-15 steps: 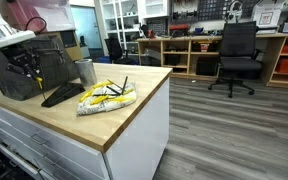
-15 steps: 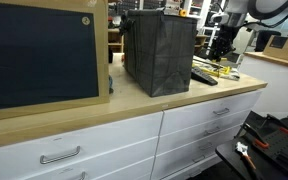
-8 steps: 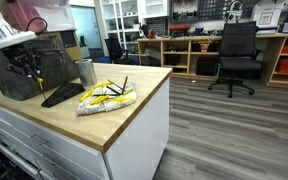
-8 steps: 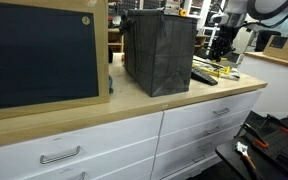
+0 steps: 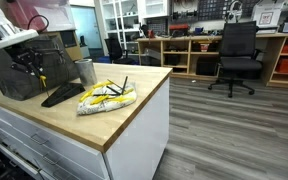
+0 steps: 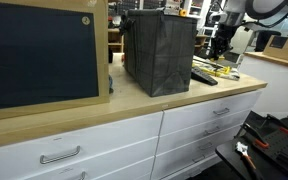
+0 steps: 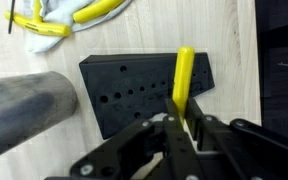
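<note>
gripper [image 7: 187, 128] clamped tight on slim yellow plastic rod [image 7: 184, 72], rod sits over black perforated block [image 7: 129, 88] on wooden countertop [image 5: 124, 115], contact w/ block unclear, grey metal cylinder [image 7: 29, 102] just beside block, white cloth w/ yellow tools [image 7: 72, 14] near

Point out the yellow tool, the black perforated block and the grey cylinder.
yellow tool [image 7: 184, 72]: wrist view, middle of its visible shaft.
black perforated block [image 7: 129, 88]: wrist view, top face among the holes.
grey cylinder [image 7: 32, 100]: wrist view, middle of its curved side.
</note>
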`<state>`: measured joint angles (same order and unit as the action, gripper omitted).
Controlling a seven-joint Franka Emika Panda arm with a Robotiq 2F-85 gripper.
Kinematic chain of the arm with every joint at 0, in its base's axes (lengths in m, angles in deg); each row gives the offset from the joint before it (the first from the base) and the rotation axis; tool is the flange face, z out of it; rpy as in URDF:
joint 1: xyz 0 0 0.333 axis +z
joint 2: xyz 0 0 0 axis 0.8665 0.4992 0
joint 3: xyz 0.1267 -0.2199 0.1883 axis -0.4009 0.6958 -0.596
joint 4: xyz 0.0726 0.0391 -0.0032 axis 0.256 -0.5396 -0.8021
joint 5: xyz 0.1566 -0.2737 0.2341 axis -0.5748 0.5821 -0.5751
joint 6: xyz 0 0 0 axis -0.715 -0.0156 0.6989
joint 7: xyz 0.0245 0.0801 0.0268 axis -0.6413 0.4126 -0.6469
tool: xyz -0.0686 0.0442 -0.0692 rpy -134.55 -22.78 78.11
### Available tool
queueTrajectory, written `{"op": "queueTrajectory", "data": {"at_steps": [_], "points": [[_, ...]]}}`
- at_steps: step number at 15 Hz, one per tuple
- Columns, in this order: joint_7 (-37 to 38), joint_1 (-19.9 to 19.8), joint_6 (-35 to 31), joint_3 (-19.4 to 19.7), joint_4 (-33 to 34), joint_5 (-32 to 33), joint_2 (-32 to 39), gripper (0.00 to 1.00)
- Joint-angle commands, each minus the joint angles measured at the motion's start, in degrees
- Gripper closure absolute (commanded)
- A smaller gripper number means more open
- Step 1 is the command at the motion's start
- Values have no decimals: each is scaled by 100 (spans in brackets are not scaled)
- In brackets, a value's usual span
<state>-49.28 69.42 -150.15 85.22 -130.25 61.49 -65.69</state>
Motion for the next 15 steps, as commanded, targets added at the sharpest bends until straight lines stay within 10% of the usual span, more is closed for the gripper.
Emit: {"op": "queueTrajectory", "data": {"at_steps": [1, 15], "points": [[-195, -49, -209, -30, 176, -43, 196, 96], [-222, 88, -170, -197, 137, -443, 128, 96]]}}
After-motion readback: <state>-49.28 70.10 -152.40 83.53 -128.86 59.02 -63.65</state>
